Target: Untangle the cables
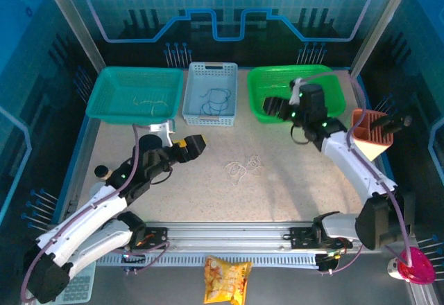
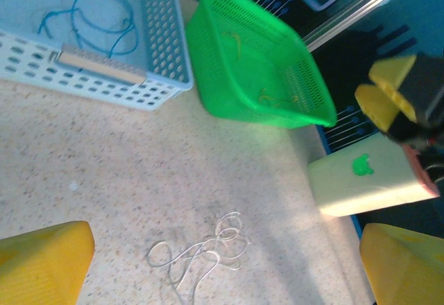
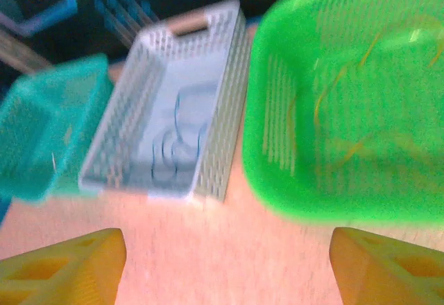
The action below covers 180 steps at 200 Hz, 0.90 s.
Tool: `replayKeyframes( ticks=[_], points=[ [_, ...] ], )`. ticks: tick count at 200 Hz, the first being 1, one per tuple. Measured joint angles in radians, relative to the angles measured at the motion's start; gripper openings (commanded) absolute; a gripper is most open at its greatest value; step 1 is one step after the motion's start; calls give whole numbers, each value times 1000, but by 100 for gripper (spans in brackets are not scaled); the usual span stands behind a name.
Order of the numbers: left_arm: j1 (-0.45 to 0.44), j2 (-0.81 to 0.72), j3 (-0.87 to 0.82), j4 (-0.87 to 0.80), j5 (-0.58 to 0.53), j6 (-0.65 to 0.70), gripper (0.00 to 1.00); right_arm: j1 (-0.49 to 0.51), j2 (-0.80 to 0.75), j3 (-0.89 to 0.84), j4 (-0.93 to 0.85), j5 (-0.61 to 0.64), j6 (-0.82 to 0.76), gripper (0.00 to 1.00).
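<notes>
A clump of cream-white cables (image 1: 243, 167) lies loose on the speckled table; in the left wrist view the same clump (image 2: 208, 249) rests between and just ahead of my yellow fingers. My left gripper (image 1: 200, 143) (image 2: 222, 281) hovers left of it, open and empty. A dark blue cable (image 1: 214, 100) (image 2: 83, 14) (image 3: 177, 138) lies in the white basket (image 1: 191, 114). Tan-yellow cables (image 3: 333, 100) (image 2: 277, 99) lie in the green basket (image 1: 260, 83). My right gripper (image 1: 272, 107) (image 3: 225, 270) is at that basket's front left corner, open and empty.
A teal basket (image 1: 104, 104) holding a thin pale wire (image 1: 149, 100) stands at the back left. An orange holder (image 1: 371, 128) on a pale box (image 2: 368, 180) sits at the right edge. A snack bag (image 1: 227, 277) lies in front of the rail.
</notes>
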<state>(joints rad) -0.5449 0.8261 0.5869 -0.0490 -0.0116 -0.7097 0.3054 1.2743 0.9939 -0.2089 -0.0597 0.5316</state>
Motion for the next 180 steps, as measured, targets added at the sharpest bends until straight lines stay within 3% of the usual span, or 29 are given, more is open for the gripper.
replayKeyframes(
  ticks=[37,77,121,180],
  points=[
    [0,52,0,-34,0,-30,99,136,-59,-205,-42,31,3,77],
    [0,100,0,-35,2,-72,99,178,-122,-320,-80,78,24,75],
    [-2,164,0,-21,20,-107,99,179,-127,-391,-57,63,77,62],
    [-48,243,0,27,28,-138,99,211,-4,-393,16,37,100,48]
  ],
)
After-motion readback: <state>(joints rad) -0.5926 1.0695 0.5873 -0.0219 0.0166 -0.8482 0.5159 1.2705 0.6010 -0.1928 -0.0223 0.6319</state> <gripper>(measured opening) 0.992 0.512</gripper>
